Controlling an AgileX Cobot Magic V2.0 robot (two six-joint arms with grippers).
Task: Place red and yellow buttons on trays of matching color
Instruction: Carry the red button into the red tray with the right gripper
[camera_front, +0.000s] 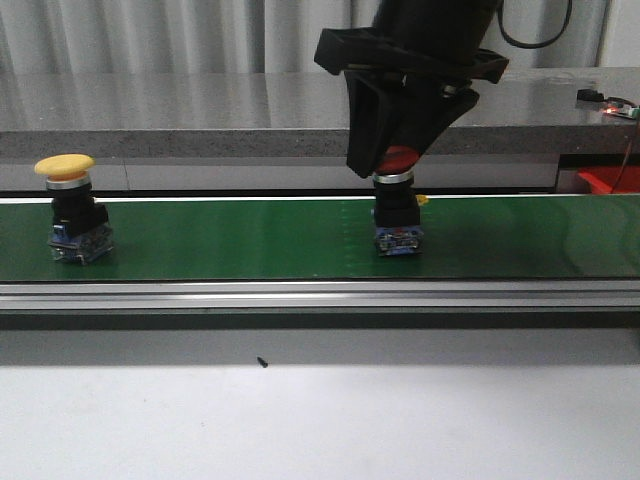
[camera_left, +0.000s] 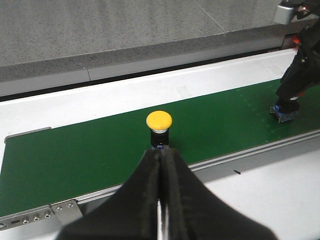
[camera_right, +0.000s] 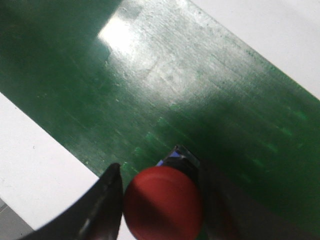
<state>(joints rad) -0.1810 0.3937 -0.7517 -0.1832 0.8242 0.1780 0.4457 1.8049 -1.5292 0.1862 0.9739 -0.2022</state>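
Note:
The red button stands upright on the green belt, on a black and blue base. My right gripper comes down over it, and in the right wrist view both fingers press the sides of the red button's cap, so the right gripper is shut on it. The yellow button stands alone at the belt's left end. In the left wrist view my left gripper is shut and empty, held high and well away from the yellow button. A corner of a red tray shows far right. The yellow tray is out of view.
A metal rail runs along the belt's near edge, with the white table in front. A grey counter lies behind the belt. A small electronic board with a cable sits on it at far right.

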